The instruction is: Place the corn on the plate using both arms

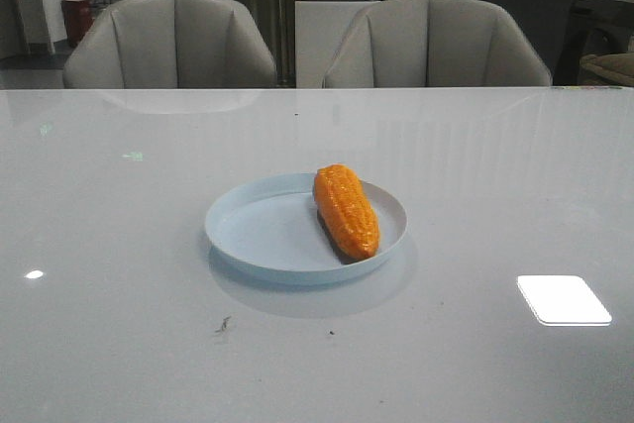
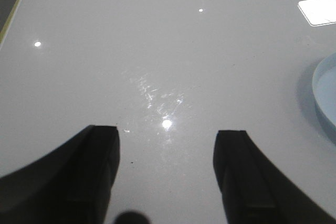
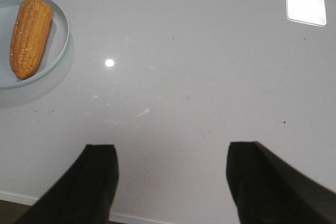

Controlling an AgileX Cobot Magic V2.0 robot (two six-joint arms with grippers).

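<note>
Corn (image 1: 347, 211) lies on the plate (image 1: 260, 233), toward its right side, well apart from both claws. L gripper (image 2: 167, 174) part open over bare table (image 2: 157, 51), holding nothing. R gripper (image 3: 172, 182) open, empty, plate off to its side.

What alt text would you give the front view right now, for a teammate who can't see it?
An orange corn cob lies on the right half of a round pale blue plate in the middle of a glossy white table, its ends inside the rim. Two empty grey chairs stand behind the table; neither gripper appears in this view.
</note>
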